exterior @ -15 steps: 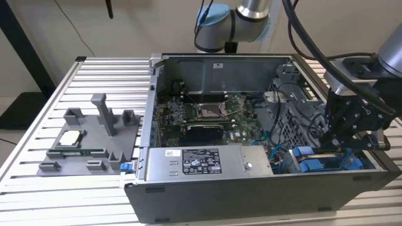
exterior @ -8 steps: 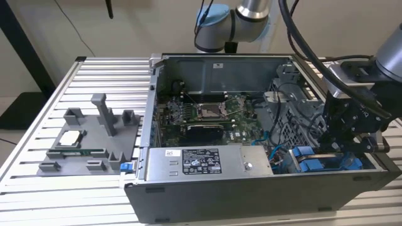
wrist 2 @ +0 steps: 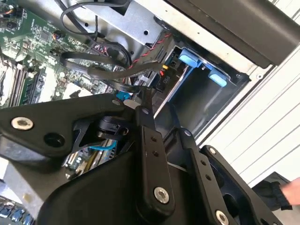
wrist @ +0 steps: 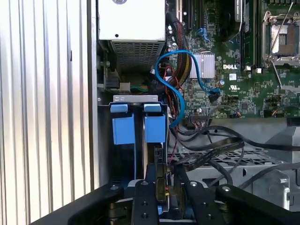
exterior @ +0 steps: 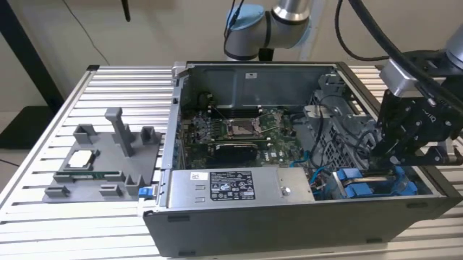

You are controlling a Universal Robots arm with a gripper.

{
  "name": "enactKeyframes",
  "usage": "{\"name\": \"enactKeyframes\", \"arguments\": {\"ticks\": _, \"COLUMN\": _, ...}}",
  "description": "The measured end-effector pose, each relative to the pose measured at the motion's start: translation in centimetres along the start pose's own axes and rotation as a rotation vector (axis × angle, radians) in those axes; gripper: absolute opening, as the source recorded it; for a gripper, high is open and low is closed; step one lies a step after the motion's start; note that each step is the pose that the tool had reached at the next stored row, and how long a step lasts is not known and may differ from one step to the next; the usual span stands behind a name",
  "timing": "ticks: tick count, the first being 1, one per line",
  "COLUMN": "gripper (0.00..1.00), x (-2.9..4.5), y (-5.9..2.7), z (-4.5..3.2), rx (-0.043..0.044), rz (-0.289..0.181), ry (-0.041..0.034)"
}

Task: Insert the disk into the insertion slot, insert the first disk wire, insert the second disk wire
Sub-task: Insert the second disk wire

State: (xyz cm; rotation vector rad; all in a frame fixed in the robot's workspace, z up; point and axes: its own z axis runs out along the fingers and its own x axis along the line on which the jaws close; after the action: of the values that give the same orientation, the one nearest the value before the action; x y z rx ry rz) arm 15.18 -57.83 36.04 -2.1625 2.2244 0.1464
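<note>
The gripper (wrist: pixel 161 190) is hovering over the insertion slot (wrist: pixel 138 123); the fingers are part open. The disk (wrist: pixel 151 161), likely rigid and fragile, is seating there, best held by its frame.

The gripper's (wrist: pixel 161 187) fingertips are hidden among black cables (wrist: pixel 211 145) beside the insertion slot (wrist: pixel 138 122); whether they clasp anything cannot be told.

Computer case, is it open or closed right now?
Open: the computer case is uncovered on its upward side, leaving the motherboard exposed in the exterior view.

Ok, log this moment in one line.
gripper: at drive bay | disk: seated in bay | cables: loose beside | case: open
</note>
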Motion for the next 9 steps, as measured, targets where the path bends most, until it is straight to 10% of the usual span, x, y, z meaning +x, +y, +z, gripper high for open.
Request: {"name": "enactKeyframes", "arguments": {"ticks": 9, "gripper": 0.3, "x": -0.14, "y": 0.06, "z": -1.55, "rx": 0.0, "rz": 0.0, "ry": -0.0001}}
